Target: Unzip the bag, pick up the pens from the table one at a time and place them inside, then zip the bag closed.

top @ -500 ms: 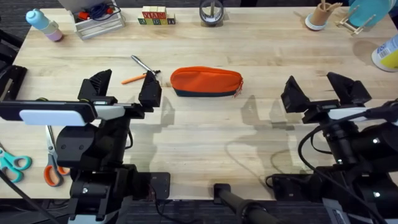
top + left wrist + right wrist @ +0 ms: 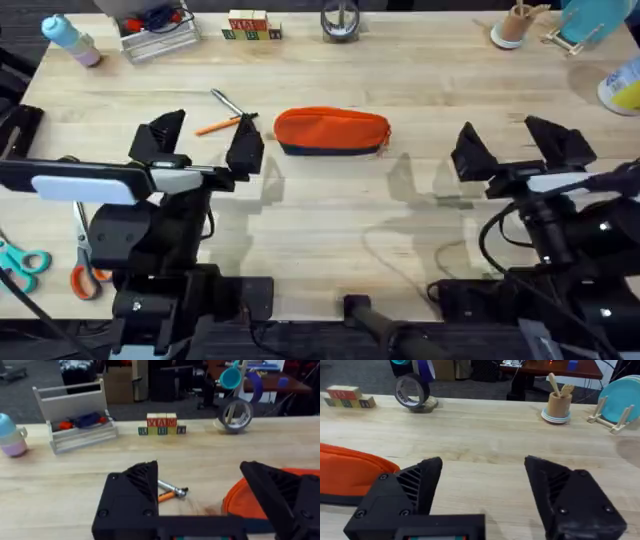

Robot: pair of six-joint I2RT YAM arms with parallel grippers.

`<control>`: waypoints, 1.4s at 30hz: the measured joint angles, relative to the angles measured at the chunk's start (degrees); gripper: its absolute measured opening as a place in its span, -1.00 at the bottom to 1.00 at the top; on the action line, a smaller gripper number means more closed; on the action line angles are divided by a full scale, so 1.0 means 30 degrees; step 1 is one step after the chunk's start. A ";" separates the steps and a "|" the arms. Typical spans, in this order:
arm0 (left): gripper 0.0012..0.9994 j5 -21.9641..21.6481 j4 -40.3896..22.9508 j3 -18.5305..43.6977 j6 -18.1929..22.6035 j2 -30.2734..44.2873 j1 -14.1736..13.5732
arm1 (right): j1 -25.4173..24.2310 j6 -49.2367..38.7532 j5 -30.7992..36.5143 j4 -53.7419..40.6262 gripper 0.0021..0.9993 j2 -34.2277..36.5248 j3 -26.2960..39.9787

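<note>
The orange bag (image 2: 331, 131) with its dark navy base lies closed on the table (image 2: 330, 215), a little behind the middle. Two pens lie just to its left: an orange one (image 2: 215, 126) and a silvery metal one (image 2: 229, 103), which cross in the left wrist view (image 2: 172, 492). My left gripper (image 2: 205, 143) hangs open just in front of the pens, to the bag's left, holding nothing. My right gripper (image 2: 510, 148) is open too, well to the right of the bag (image 2: 350, 475), with nothing between its fingers.
Along the back edge stand a bottle (image 2: 68, 38), a wire tray (image 2: 157, 30), letter blocks (image 2: 252, 26), a tape roll (image 2: 341, 22) and a cup of sticks (image 2: 512, 26). Scissors (image 2: 85, 265) lie at the front left.
My left gripper has barely moved. The bag, the pens and the right arm stay where they were.
</note>
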 joint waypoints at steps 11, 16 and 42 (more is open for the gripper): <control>0.99 0.0426 0.1069 0.0134 0.0000 0.0000 0.0004 | 0.0000 0.0100 -0.0492 0.2165 1.00 0.0029 0.0238; 0.99 0.0306 0.0509 0.1564 -0.0007 0.0000 0.0000 | 0.0000 0.0525 -0.0503 0.0869 1.00 0.0036 0.2329; 0.99 0.1606 -1.4813 1.7001 -0.0007 1.2837 0.0007 | 0.0000 0.0692 -0.1746 -1.2087 1.00 1.2418 1.5654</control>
